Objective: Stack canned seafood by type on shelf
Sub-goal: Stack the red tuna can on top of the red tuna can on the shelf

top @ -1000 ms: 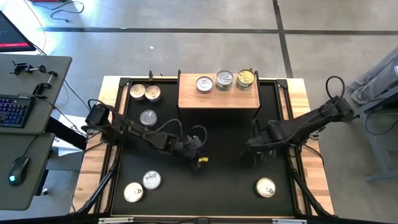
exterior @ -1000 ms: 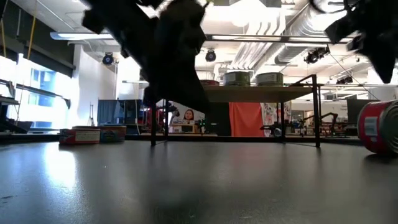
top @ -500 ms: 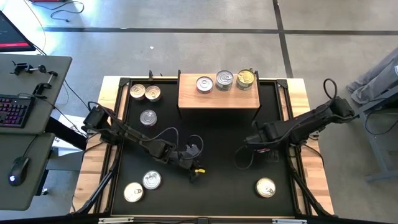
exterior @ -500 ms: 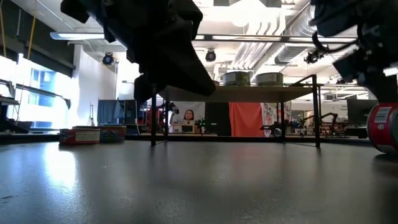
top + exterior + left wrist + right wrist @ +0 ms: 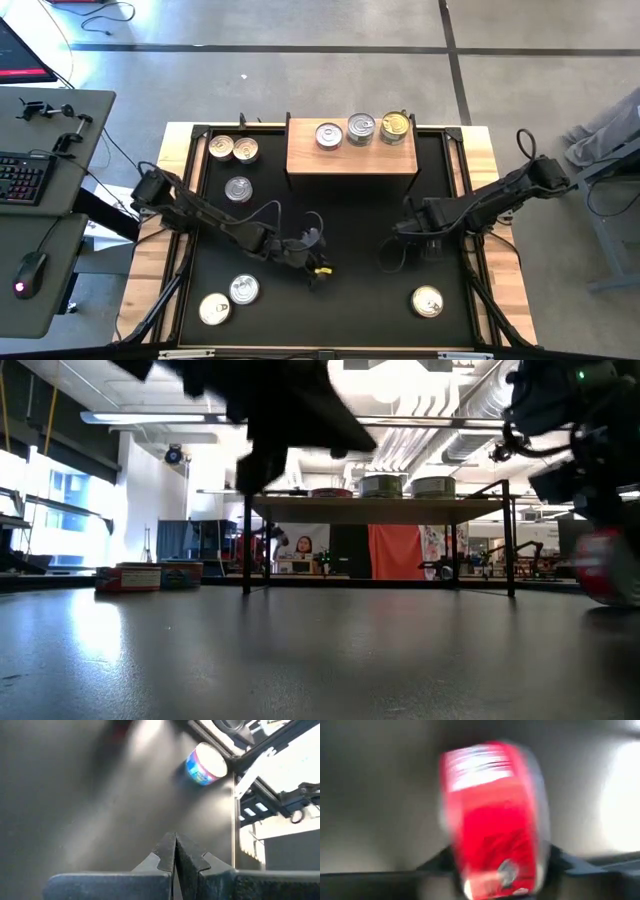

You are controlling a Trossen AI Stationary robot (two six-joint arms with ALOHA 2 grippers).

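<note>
Three tins (image 5: 360, 130) already stand along the far edge of the shelf (image 5: 350, 160), six wait on the mat, and the right gripper (image 5: 425, 243) closes around a red-labelled tin (image 5: 492, 817) while the left gripper (image 5: 318, 270) hovers pinched shut, empty, mid-table.

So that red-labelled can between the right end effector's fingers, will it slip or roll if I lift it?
The red can looks rigid metal, so it should not crush. Its curved, glossy label sits between the right end effector's fingers, so it might twist or slip if squeezed lightly. Being round, it would probably roll across the black mat if it landed on its side.
</note>
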